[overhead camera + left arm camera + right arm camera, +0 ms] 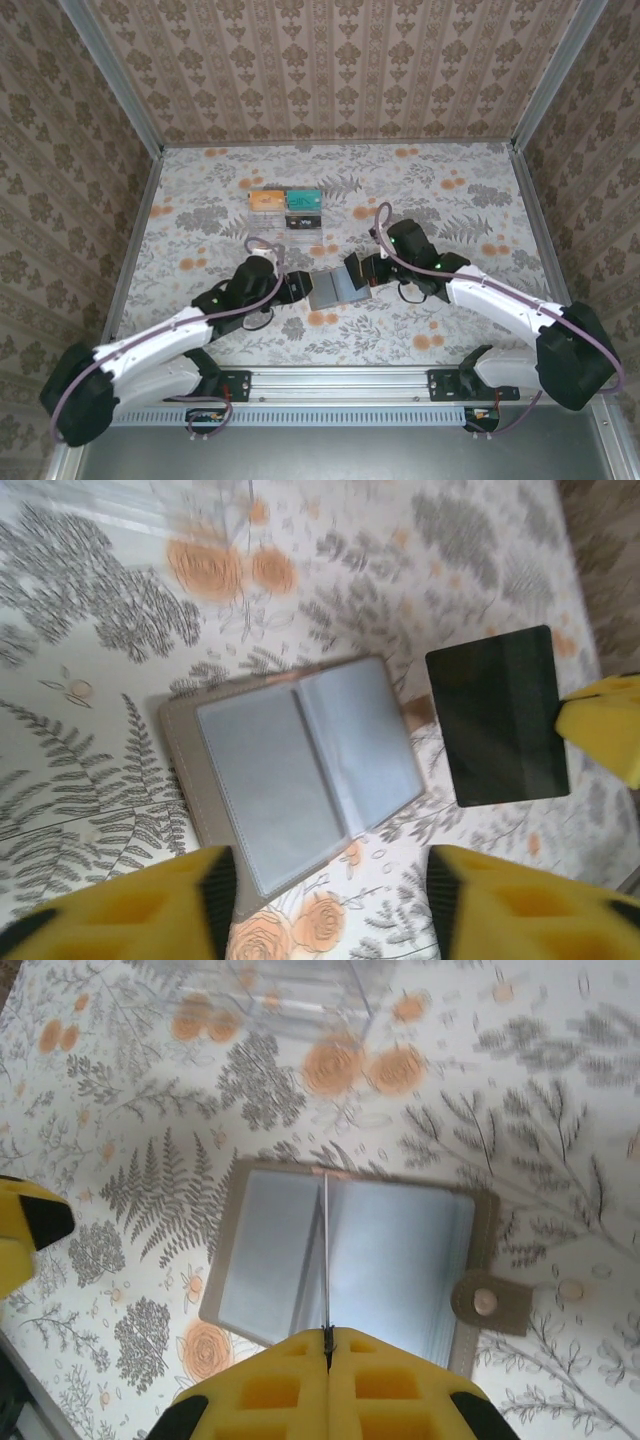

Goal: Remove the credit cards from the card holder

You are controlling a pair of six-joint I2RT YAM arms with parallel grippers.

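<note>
Spread apart, the left gripper hangs just over the open card holder, which lies flat on the floral table between both arms. Close by it, the right gripper pinches a dark card.

From the right wrist, the credit card is showing edge-on as a thin line, its face unreadable, and the right pincer is covering the near edge of the card holder. The clear stand is blurring and running off the top edge. From the left wrist, the left pincer is having both fingers cropped by the bottom edge. From above, the cards in that stand are looking too small to read.
</note>
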